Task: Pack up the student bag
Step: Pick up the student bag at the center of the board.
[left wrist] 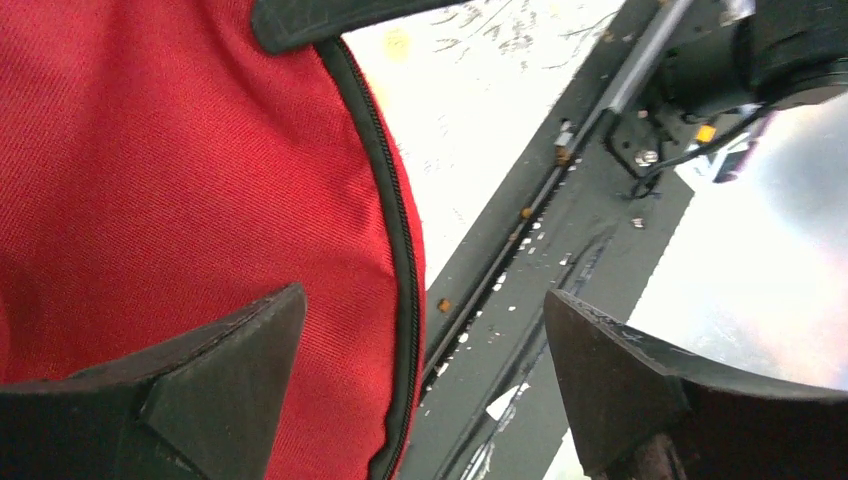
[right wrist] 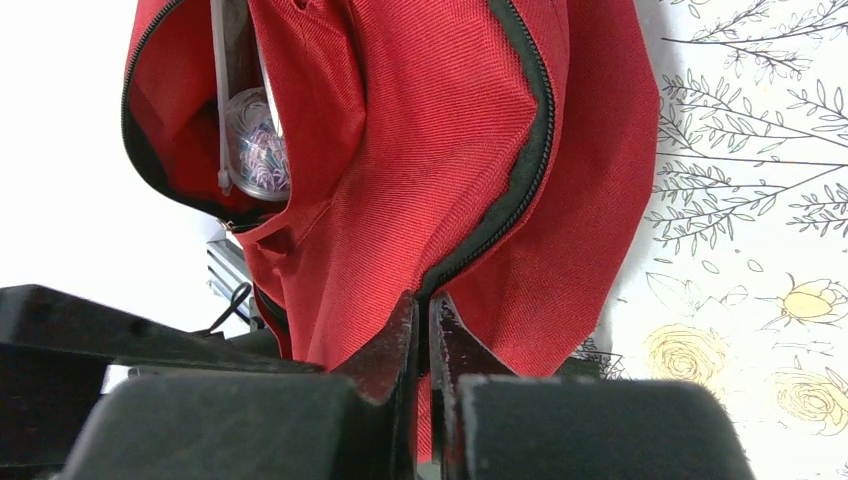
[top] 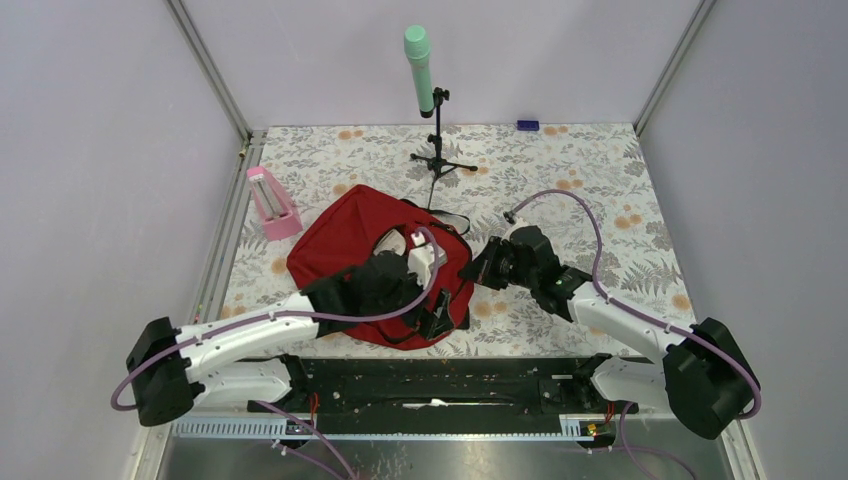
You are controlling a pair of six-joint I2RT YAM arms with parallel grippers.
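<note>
Our right gripper (right wrist: 425, 312) pinches the bag (right wrist: 430, 130) by its zip edge; left gripper (left wrist: 422, 298) gapes empty. Only right wrist shows a tub (right wrist: 256, 140), upper left.

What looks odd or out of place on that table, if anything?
Nothing looks spilled or broken. The student bag lies slumped with its zipper gaping, a clear container showing inside, and the right pincer is pinching its zipper edge.

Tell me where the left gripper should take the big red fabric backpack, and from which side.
Grip the black zipper-edged rim of the red fabric backpack, coming from its near edge, one finger on each side. That rim is a thin ridge; elsewhere the cloth looks flat and slack. The open left gripper straddles it; the right gripper is shut on a zipper edge too.
</note>
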